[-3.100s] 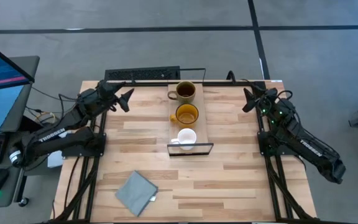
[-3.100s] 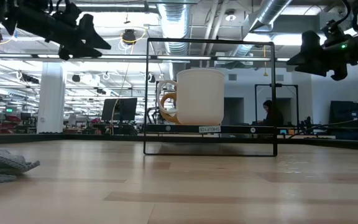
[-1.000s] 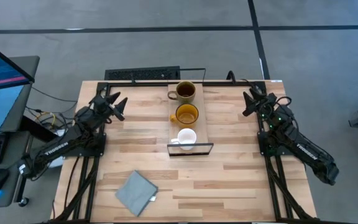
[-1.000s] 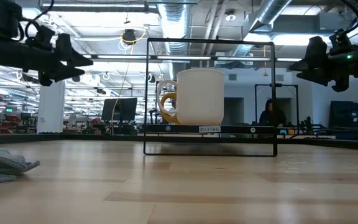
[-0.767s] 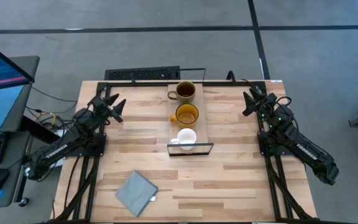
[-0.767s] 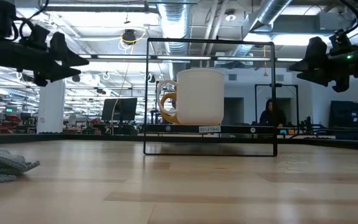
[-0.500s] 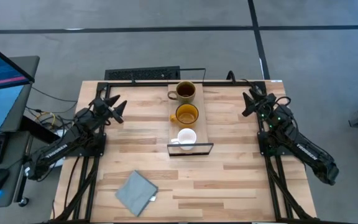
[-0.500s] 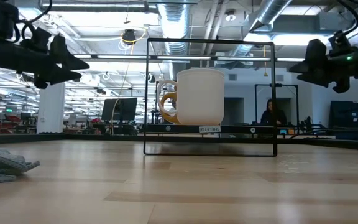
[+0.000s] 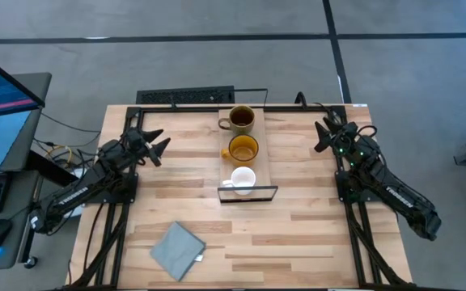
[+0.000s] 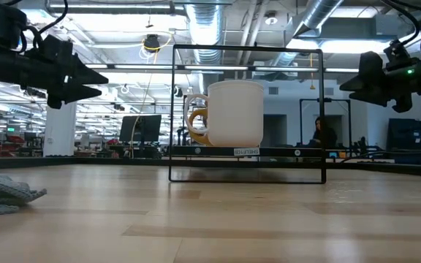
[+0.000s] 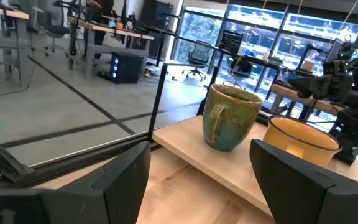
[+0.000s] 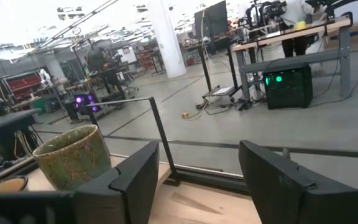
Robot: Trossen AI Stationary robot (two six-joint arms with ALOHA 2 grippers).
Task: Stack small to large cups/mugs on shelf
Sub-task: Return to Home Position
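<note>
Three mugs stand in a row on the pale wood shelf [image 9: 260, 162]: the dark olive mug [image 9: 240, 120] at the far end, the yellow-orange mug [image 9: 243, 149] in the middle, the small white mug [image 9: 242, 180] at the near end by the black wire frame [image 9: 247, 194]. My left gripper [image 9: 158, 144] is open and empty above the table's left side. My right gripper [image 9: 320, 136] is open and empty above the right side. The left wrist view shows the olive mug [image 11: 230, 117] and the yellow mug [image 11: 301, 142]; the right wrist view shows the olive mug [image 12: 74, 157].
A grey-blue folded cloth [image 9: 176, 250] lies near the table's front left. A black frame rail [image 9: 186, 97] runs along the far edge. Bare tabletop lies on both sides of the shelf. A person shows in the room beyond [image 10: 318, 133].
My left gripper has moved a little toward the table's near edge. The mugs have kept still.
</note>
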